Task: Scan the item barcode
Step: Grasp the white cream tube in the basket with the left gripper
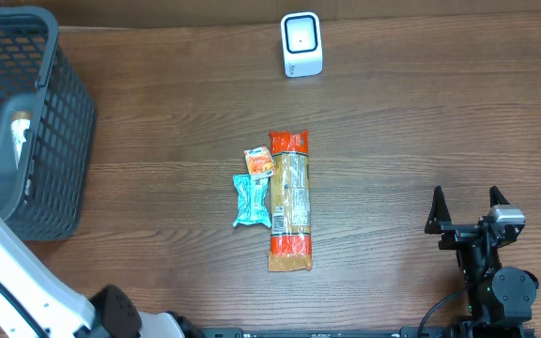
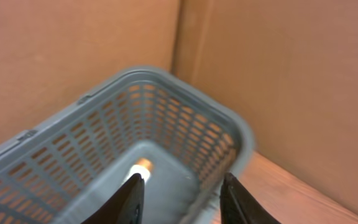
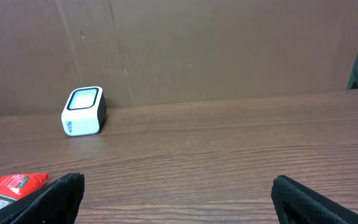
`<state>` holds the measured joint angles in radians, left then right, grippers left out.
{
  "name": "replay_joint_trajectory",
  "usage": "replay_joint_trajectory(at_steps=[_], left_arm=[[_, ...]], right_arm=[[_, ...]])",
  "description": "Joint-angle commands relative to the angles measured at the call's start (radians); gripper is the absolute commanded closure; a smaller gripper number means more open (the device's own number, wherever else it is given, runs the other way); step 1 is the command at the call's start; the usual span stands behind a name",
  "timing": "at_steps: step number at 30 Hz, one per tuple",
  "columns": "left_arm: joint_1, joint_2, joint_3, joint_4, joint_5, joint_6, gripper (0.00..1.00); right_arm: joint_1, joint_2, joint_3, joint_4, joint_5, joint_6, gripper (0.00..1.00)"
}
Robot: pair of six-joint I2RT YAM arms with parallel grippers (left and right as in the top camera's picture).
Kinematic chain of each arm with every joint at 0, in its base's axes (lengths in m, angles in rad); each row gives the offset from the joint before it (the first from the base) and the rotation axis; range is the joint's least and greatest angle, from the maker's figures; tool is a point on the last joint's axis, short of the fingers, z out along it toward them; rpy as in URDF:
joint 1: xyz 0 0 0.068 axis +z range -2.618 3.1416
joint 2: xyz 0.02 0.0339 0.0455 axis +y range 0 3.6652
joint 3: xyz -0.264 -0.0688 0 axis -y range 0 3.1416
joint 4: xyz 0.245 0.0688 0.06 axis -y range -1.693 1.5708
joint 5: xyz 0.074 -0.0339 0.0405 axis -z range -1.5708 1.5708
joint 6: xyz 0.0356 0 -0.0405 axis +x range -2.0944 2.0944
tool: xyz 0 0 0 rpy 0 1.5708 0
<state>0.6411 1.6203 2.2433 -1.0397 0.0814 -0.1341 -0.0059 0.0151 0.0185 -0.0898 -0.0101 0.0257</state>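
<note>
A white barcode scanner [image 1: 301, 44] stands at the table's far edge and also shows in the right wrist view [image 3: 84, 111]. At mid-table lie a long orange-and-tan package [image 1: 289, 200], a teal packet [image 1: 250, 200] and a small orange packet [image 1: 258, 161]. My left gripper [image 2: 183, 177] hangs open above the grey basket [image 2: 166, 124] with nothing between its fingers. Below it a pale, orange-tipped item [image 2: 143, 165] lies on the basket floor. My right gripper [image 1: 466, 202] rests wide open at the near right, far from the packages.
The grey mesh basket [image 1: 64, 75] fills the far left corner, holding one item [image 1: 19, 131]. My left arm's white link [image 1: 7, 272] crosses the near left. Cardboard walls stand behind the table. The red package end [image 3: 14, 185] lies left of my right gripper [image 3: 178, 186].
</note>
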Motion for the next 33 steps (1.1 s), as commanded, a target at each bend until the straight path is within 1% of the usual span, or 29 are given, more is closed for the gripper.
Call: replay_joint_trajectory(at_steps=[1,4,6,7,8,10,11,12,15,20,22,27,33], left_arm=[[-0.047,-0.039,-0.002,-0.031,0.000,-0.038,0.60],[-0.051,-0.042,-0.003,-0.055,-0.060,-0.039,0.48],[-0.040,-0.024,-0.003,-0.076,-0.084,-0.038,0.44],[-0.034,-0.013,-0.003,-0.088,-0.090,-0.037,0.41],[-0.023,0.003,-0.003,-0.102,-0.092,-0.032,0.35],[0.001,0.042,-0.003,-0.125,-0.092,-0.021,0.19],[0.011,0.062,-0.003,-0.135,-0.092,-0.019,0.13],[0.022,0.087,-0.003,-0.145,-0.092,-0.018,0.09],[0.051,0.169,-0.003,-0.170,-0.092,0.014,0.07],[0.097,0.308,-0.003,-0.164,-0.088,0.036,0.03],[0.108,0.366,-0.003,-0.150,-0.088,0.060,0.03],[0.119,0.511,-0.003,-0.084,-0.058,0.109,0.04],[0.112,0.683,-0.003,0.031,-0.054,0.113,0.05]], right_arm=[[-0.002,-0.008,-0.010,0.006,0.012,-0.005,0.00],[-0.002,-0.008,-0.010,0.006,0.012,-0.005,0.00],[-0.002,-0.008,-0.010,0.006,0.012,-0.005,0.00],[-0.002,-0.008,-0.010,0.006,0.012,-0.005,0.00],[-0.002,-0.008,-0.010,0.006,0.012,-0.005,0.00],[-0.002,-0.008,-0.010,0.006,0.012,-0.005,0.00],[-0.002,-0.008,-0.010,0.006,0.012,-0.005,0.00],[-0.002,-0.008,-0.010,0.006,0.012,-0.005,0.00],[-0.002,-0.008,-0.010,0.006,0.012,-0.005,0.00],[-0.002,-0.008,-0.010,0.006,0.012,-0.005,0.00],[-0.002,-0.008,-0.010,0.006,0.012,-0.005,0.00],[-0.002,-0.008,-0.010,0.006,0.012,-0.005,0.00],[-0.002,-0.008,-0.010,0.006,0.012,-0.005,0.00]])
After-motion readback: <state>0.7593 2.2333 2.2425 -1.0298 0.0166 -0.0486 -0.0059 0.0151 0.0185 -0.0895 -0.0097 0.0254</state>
